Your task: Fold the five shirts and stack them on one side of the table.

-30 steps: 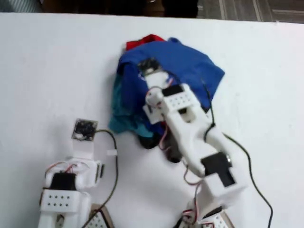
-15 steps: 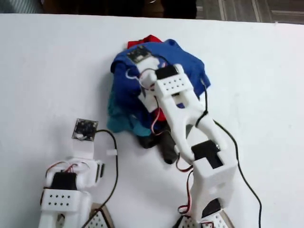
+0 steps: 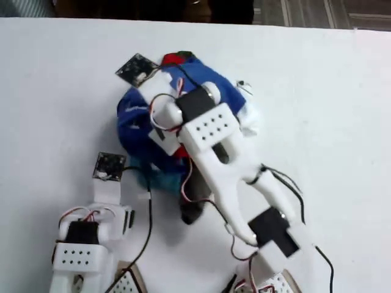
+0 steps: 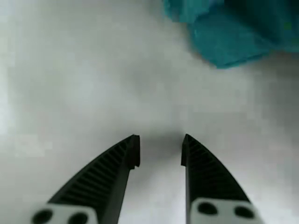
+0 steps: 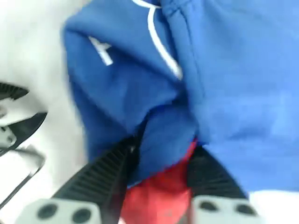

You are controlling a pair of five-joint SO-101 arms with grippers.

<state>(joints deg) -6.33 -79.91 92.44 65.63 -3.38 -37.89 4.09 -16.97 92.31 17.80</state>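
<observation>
A wide, white, matte table top (image 3: 342, 91) was seen spread across nearly the whole of the high view, its straight far edge running close beneath the upper border. Beyond that edge, a strip of grey, plank-patterned floor (image 3: 305, 11) was shown at the far right. A dark, shadowed stretch (image 3: 153, 7) was seen in the middle, and a pale, striped surface (image 3: 24, 6) was glimpsed at the far left corner. The top was lit evenly, with only soft shadows cast upon it.

Bright even light, glare on white table (image 3: 61, 73), faint soft shadows
</observation>
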